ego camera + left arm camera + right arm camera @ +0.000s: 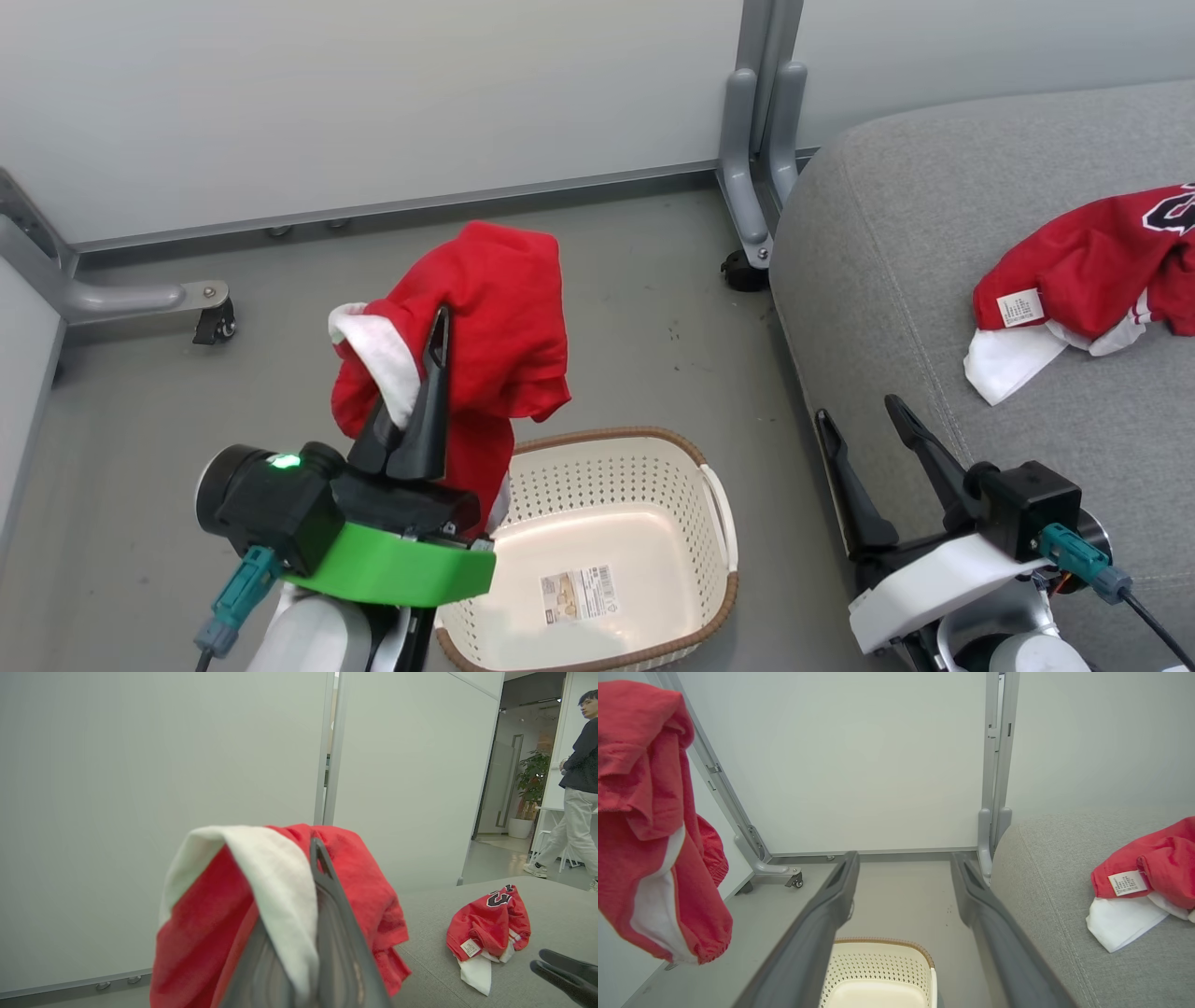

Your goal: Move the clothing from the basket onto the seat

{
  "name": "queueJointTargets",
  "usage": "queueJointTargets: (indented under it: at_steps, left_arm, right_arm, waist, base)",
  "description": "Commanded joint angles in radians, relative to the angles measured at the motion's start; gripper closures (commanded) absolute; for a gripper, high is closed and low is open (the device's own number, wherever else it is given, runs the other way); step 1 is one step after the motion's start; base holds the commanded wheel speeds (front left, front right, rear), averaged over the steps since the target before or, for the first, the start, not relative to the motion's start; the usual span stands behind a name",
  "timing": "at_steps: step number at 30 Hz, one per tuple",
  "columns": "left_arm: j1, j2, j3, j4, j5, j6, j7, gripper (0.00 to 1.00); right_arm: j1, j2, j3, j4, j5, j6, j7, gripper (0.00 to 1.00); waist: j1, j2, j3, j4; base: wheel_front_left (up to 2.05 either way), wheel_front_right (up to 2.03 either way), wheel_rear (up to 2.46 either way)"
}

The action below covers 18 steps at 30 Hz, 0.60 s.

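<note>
One red garment (pixel 495 308) dangles pinched in the clamped left gripper (pixel 439 322), basket (pixel 607 435) down beside it, while the second garment (pixel 1083 271) sits on the seat (pixel 887 233) just ahead-right of the spread, empty right gripper (pixel 857 409).

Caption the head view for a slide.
Left gripper holds a red garment aloft near the basket; the other garment lies on the seat.

Pale partition panels (pixel 373 103) back a grey floor (pixel 644 308); a grey post (pixel 761 140) stands at one o'clock, a castered foot (pixel 140 299) at nine. A person (pixel 577 798) is near a potted plant (pixel 530 788) (left wrist view, two o'clock).
</note>
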Motion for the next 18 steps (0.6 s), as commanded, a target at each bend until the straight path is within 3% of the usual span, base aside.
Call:
queueJointTargets:
  at_steps: [1, 8, 18]
  left_arm:
    - [0.007, 0.009, 0.001, -0.003, -0.003, 0.004, 0.001, 1.0]
    - [-0.008, 0.013, -0.004, -0.009, -0.003, 0.003, -0.001, 1.0]
    - [-0.047, 0.009, -0.012, -0.017, 0.005, -0.004, -0.007, 1.0]
  right_arm:
    - [0.003, -0.003, 0.003, -0.003, 0.002, -0.001, 0.003, 0.0]
    - [-0.036, -0.008, 0.065, 0.002, 0.005, -0.001, 0.008, 0.0]
    - [-0.225, -0.076, 0.367, 0.058, 0.156, -0.001, 0.008, 0.0]
  waist:
    - [0.0001, 0.0, 0.002, -0.001]
    - [0.0001, 0.0, 0.015, 0.0]
    - [0.0001, 0.0, 0.053, 0.018]
  base:
    - [0.0, 0.0, 0.0]
    - [0.0, 0.0, 0.0]
    - [0.0, 0.0, 0.0]
